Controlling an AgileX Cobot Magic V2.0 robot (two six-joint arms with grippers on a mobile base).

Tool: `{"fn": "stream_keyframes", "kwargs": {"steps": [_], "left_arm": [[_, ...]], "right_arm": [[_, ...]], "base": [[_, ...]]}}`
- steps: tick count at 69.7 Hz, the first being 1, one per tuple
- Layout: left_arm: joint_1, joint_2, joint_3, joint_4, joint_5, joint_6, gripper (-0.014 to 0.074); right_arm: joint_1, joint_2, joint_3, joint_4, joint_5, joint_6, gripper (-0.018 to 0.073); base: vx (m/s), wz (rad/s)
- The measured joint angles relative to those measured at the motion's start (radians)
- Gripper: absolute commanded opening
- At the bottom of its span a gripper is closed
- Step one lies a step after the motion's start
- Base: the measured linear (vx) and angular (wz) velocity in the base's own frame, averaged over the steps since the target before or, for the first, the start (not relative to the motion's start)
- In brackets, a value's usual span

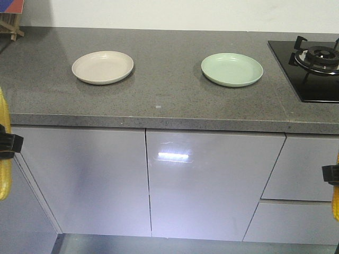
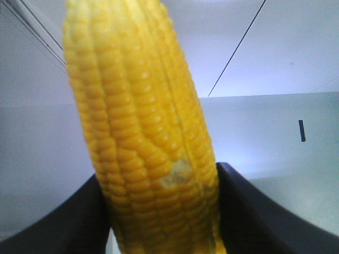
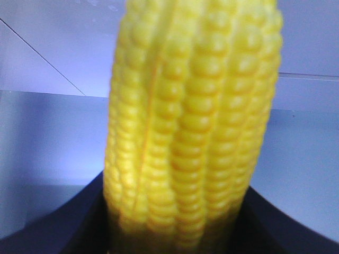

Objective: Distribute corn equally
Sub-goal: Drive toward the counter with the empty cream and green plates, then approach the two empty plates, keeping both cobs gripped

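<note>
Nearest the cameras, the left claw (image 2: 164, 217) is closed around the left cob (image 2: 140, 121), its two dark fingers (image 2: 69, 227) pressing the yellow kernels from either side. In the left wrist view the cob runs lengthwise away from the lens, with a pale scuffed patch among the kernels just above the grip. The right claw (image 3: 175, 222) likewise clamps the right cob (image 3: 196, 116), whose rows of kernels run straight up the right wrist view between its dark fingers (image 3: 275, 233). In both wrist views the far end is cut off by the frame, so which end is the pointed one cannot be told. From the front camera each cob stands upright, long axis vertical, gripped about its middle so that it shows above and below the claw. The left one is at the left edge of the picture and the right one is a sliver at the right edge, both held in the air on the near side of the pale grey cabinet doors (image 1: 206, 180). Beyond them lies the speckled grey counter (image 1: 164, 100), carrying a beige plate (image 1: 103, 67) to the left and a green plate (image 1: 232, 69) to the right, well apart from each other and from both cobs. Farther right, a black gas hob (image 1: 312, 63) is set into the counter
</note>
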Motion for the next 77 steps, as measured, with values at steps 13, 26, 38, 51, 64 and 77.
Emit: {"fn": "stream_keyframes", "kwargs": {"steps": [13, 26, 38, 51, 64, 77], "left_arm": [[0.000, 0.000, 0.000, 0.000, 0.000, 0.000, 0.0217], [0.000, 0.000, 0.000, 0.000, 0.000, 0.000, 0.0217], [0.000, 0.000, 0.000, 0.000, 0.000, 0.000, 0.0217], [0.000, 0.000, 0.000, 0.000, 0.000, 0.000, 0.0217], [0.000, 0.000, 0.000, 0.000, 0.000, 0.000, 0.0217], [0.000, 0.000, 0.000, 0.000, 0.000, 0.000, 0.0217]], "right_arm": [[0.000, 0.000, 0.000, 0.000, 0.000, 0.000, 0.0194], [0.000, 0.000, 0.000, 0.000, 0.000, 0.000, 0.0194], [0.000, 0.000, 0.000, 0.000, 0.000, 0.000, 0.0194], [0.000, 0.000, 0.000, 0.000, 0.000, 0.000, 0.0194], [0.000, 0.000, 0.000, 0.000, 0.000, 0.000, 0.0194], [0.000, 0.000, 0.000, 0.000, 0.000, 0.000, 0.0194]], "base": [[0.02, -0.03], [0.03, -0.03], [0.04, -0.03], [0.05, -0.03], [0.06, -0.02], [0.07, -0.01]]}}
